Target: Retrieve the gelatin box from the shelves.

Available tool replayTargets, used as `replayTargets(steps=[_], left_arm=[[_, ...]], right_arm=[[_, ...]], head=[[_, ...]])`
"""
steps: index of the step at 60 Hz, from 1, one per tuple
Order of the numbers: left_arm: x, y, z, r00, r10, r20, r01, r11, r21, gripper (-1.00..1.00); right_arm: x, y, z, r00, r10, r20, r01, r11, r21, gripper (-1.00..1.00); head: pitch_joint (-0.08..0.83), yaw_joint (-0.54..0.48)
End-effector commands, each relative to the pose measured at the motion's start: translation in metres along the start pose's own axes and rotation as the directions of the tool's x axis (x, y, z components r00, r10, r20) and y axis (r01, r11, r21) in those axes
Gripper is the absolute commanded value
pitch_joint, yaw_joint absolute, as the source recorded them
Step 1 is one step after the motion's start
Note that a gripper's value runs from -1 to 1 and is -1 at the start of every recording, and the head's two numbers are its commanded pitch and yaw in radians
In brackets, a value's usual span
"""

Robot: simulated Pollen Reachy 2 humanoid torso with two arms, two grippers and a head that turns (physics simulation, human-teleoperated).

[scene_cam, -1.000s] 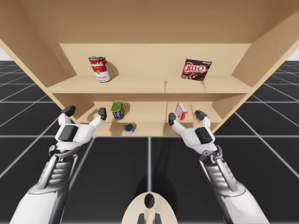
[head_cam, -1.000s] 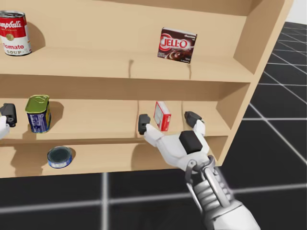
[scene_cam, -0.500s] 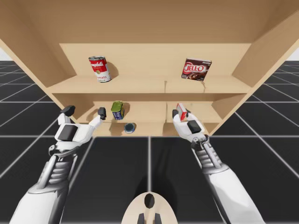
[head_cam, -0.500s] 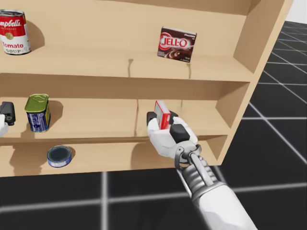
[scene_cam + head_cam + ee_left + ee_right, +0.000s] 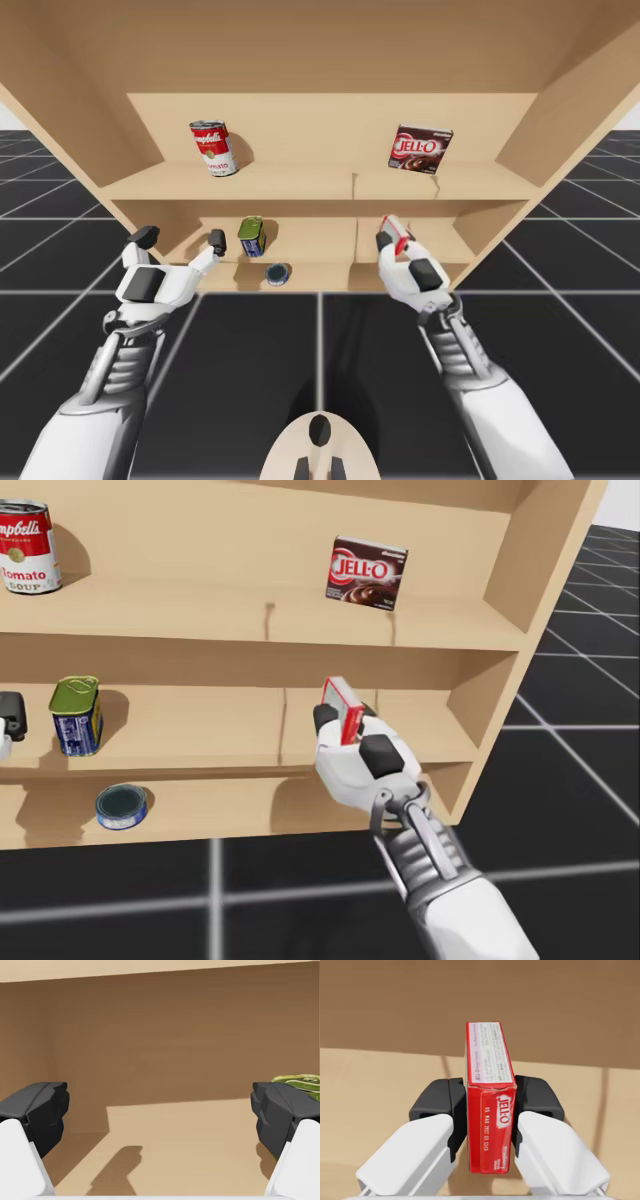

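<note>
The gelatin box [image 5: 490, 1090] is small, red and narrow, and stands on end between the fingers of my right gripper [image 5: 490, 1105], which is shut on it from both sides. In the high view my right gripper [image 5: 392, 243] holds the red box [image 5: 393, 231] at the front of the middle shelf's right bay. In the head view the box [image 5: 342, 708] leans slightly above the gripper [image 5: 345, 726]. My left gripper [image 5: 181, 240] stands open before the middle shelf's left bay, with nothing between its fingers [image 5: 42, 1110].
The wooden shelf unit [image 5: 300, 185] holds a red soup can [image 5: 213, 148] and a dark brown box [image 5: 420, 148] on the top shelf. A green can [image 5: 251, 237] stands just right of my left gripper. A blue tin [image 5: 277, 273] lies on the bottom shelf.
My right gripper went from open around the red box to shut on it, then rose slightly with it. The left arm has stayed still.
</note>
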Motion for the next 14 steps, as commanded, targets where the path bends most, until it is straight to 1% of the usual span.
replayTargets(steps=[1, 8, 14], left_arm=[[0.000, 0.001, 0.000, 1.000, 0.001, 0.002, -0.001, 1.000, 0.002, -1.00], [0.001, 0.001, 0.000, 1.000, 0.001, 0.003, -0.001, 1.000, 0.002, -1.00], [0.001, 0.001, 0.000, 1.000, 0.003, 0.005, -0.003, 1.000, 0.003, -1.00]], right_arm=[[0.035, 0.016, 0.016, 0.994, -0.014, 0.109, 0.010, 0.999, 0.035, 1.00], [0.045, 0.024, 0.035, 0.991, -0.009, 0.131, 0.001, 0.998, 0.063, 1.00], [0.051, 0.028, 0.063, 0.990, -0.010, 0.143, -0.002, 0.997, 0.083, 1.00]], head=[[0.450, -0.22], [0.447, -0.22], [0.443, -0.23]])
